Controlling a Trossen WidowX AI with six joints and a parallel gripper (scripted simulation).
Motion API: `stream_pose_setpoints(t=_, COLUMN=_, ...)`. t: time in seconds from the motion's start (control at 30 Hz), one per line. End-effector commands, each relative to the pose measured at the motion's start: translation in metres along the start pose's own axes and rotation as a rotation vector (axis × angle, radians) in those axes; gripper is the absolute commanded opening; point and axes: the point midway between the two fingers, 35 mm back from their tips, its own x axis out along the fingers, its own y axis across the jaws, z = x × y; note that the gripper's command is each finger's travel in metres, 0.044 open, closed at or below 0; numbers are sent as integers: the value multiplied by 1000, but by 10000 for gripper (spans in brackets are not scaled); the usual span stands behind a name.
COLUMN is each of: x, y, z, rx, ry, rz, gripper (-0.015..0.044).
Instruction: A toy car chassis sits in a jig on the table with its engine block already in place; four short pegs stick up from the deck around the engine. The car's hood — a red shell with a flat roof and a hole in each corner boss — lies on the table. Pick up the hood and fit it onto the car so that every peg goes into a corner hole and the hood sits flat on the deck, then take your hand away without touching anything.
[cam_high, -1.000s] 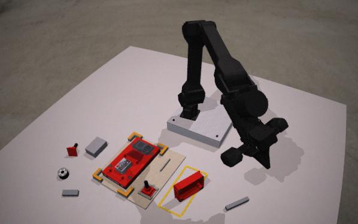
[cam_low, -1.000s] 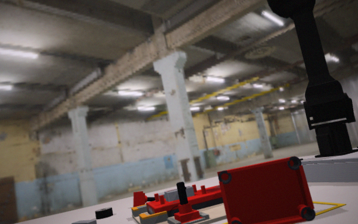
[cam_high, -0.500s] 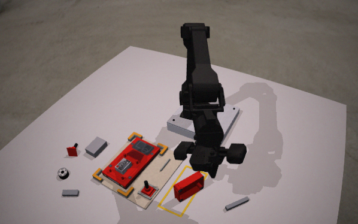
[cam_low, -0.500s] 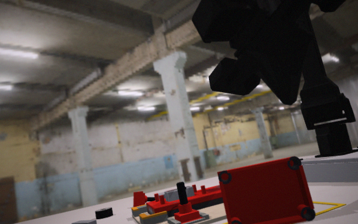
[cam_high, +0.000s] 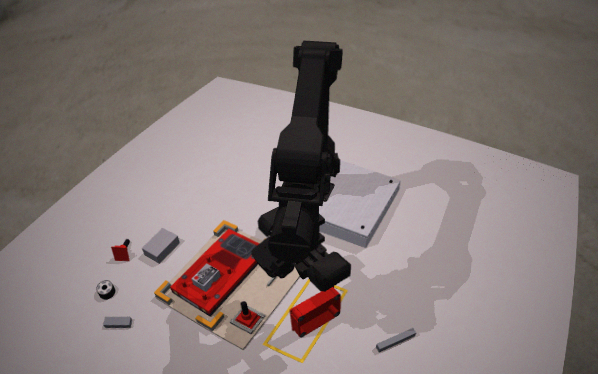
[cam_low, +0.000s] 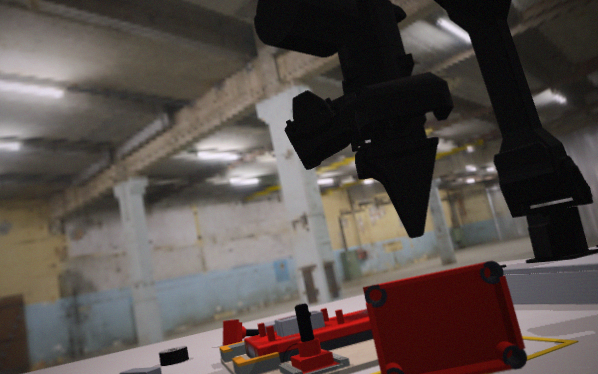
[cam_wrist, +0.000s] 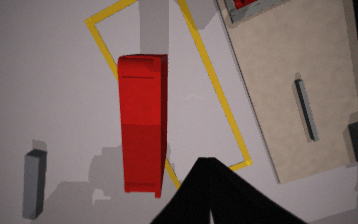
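The red hood (cam_high: 315, 312) (cam_low: 440, 315) (cam_wrist: 142, 120) stands on one side edge, partly over the yellow outline (cam_high: 283, 352) (cam_wrist: 218, 91). Its hollow underside with the corner bosses faces the exterior view. The red chassis (cam_high: 235, 270) (cam_low: 350, 321) sits between orange jig corners (cam_high: 162, 291) on the beige board (cam_high: 270, 300) (cam_wrist: 260, 90). The grey engine block (cam_high: 206, 276) (cam_low: 296, 323) is on its deck, with short red pegs around it. My gripper (cam_low: 416, 234) (cam_wrist: 206, 165) is shut and empty, above the table near the hood, touching nothing. Its fingertips are hidden in the top view.
A red piece with a black stem (cam_high: 245, 317) (cam_low: 302, 325) stands on the board near the chassis. A thin grey rod (cam_high: 272, 280) (cam_wrist: 306, 110) lies there too. A grey bar (cam_high: 396, 340) (cam_wrist: 35, 185) lies beyond the hood. A grey block (cam_high: 161, 245) and wheel (cam_high: 105, 289) lie left.
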Motion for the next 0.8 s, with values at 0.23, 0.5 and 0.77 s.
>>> stream_pose_setpoints(t=0.23, x=13, y=-4, z=1, rx=29, ry=5, rz=-22, gripper=0)
stream_pose_setpoints(t=0.5, x=47, y=-6, z=0, rx=29, ry=5, rz=-22, gripper=0)
stream_pose_setpoints(t=0.77, x=47, y=-5, z=1, rx=29, ry=5, rz=-22, gripper=0)
